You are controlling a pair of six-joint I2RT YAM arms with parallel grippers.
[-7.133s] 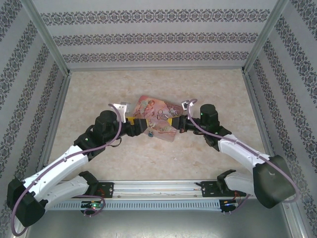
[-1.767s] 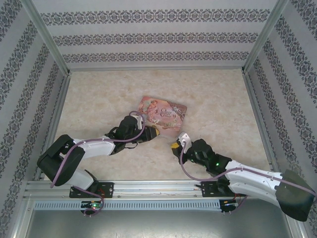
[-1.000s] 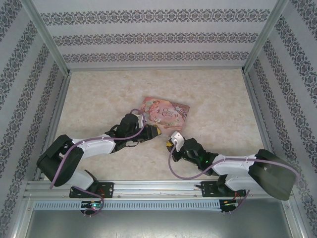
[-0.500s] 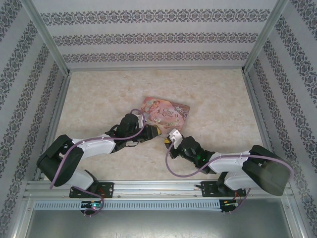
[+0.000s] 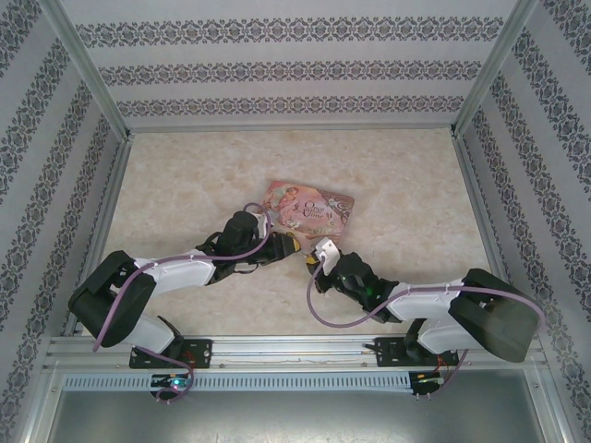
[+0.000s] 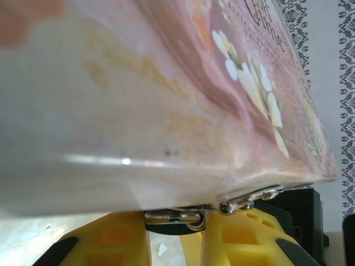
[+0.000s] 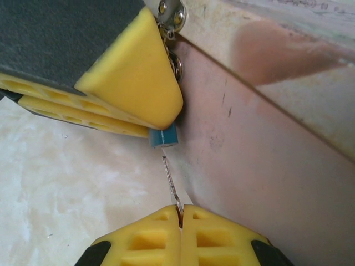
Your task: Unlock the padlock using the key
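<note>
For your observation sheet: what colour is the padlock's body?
Blue-teal; the padlock shows best in the right wrist view.

One pink tin (image 5: 309,210); one padlock (image 7: 163,136); one key (image 7: 172,188); two arms: left (image 5: 175,269), right (image 5: 420,297).

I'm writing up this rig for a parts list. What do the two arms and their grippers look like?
The left arm and right arm have white link covers, black joint housings and a lilac cable looping alongside each. The left gripper and right gripper have yellow fingers with moulded rectangular recesses and black corner trim.
</note>
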